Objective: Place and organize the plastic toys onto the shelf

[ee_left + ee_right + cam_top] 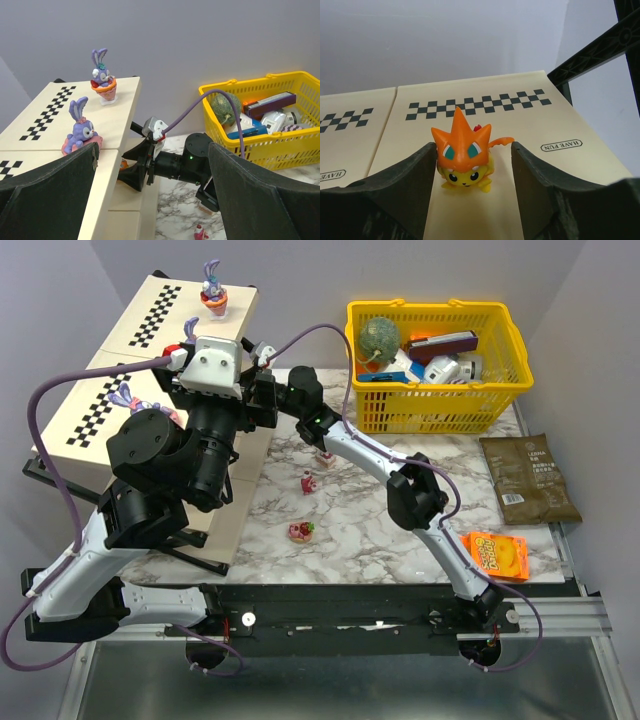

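Between the right fingers [410, 185], an orange-hooded yellow toy [465, 160] on the shelf [520, 115]

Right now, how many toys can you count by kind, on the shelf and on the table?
Purple rabbits on the shelf: 3
Orange-hooded yellow figure on the shelf: 1
Small pinkish toys on the table: 3
Total: 7
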